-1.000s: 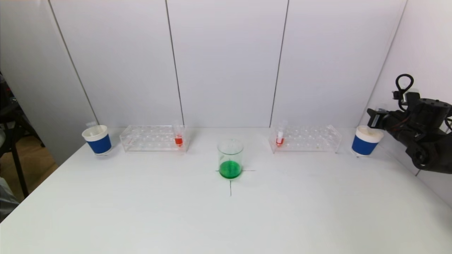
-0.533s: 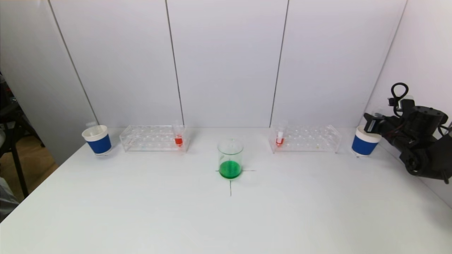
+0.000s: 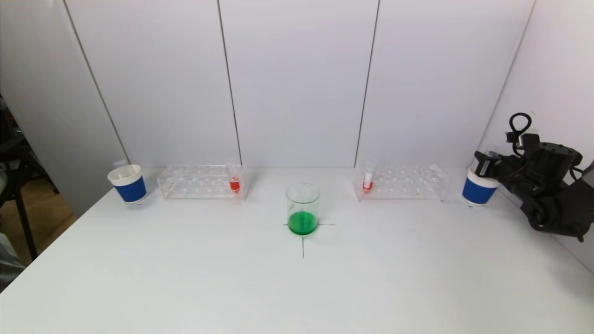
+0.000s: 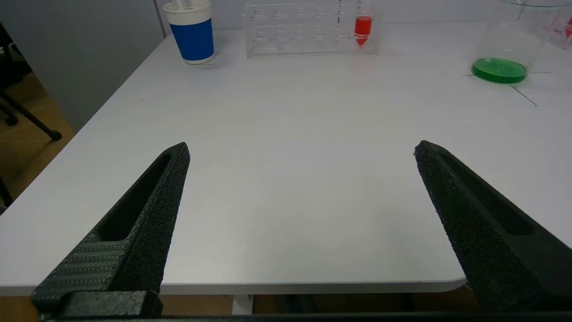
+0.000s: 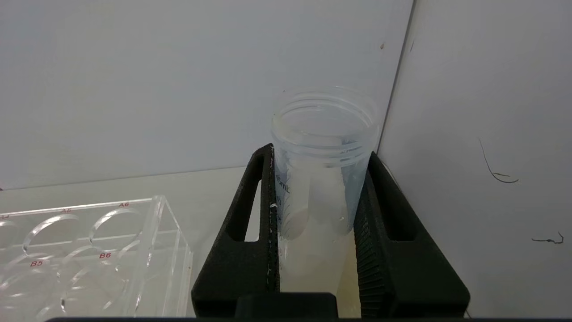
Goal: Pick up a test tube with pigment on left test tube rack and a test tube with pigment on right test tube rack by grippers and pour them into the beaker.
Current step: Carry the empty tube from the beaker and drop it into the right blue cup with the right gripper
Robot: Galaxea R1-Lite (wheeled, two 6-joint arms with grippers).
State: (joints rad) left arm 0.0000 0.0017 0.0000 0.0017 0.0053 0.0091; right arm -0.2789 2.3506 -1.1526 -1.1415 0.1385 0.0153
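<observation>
Right gripper (image 5: 319,179) clamped on an empty clear tube (image 5: 322,147) over the blue cup (image 3: 477,191), far right; left gripper (image 4: 301,150) wide open, holding nothing.

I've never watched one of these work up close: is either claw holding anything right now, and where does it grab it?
The right gripper clamps an empty clear test tube by its sides, just below the threaded mouth. The left gripper is open and holds nothing.

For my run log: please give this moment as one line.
right gripper: shut on empty tube, over right cup | left gripper: open, idle | beaker: green liquid
</observation>
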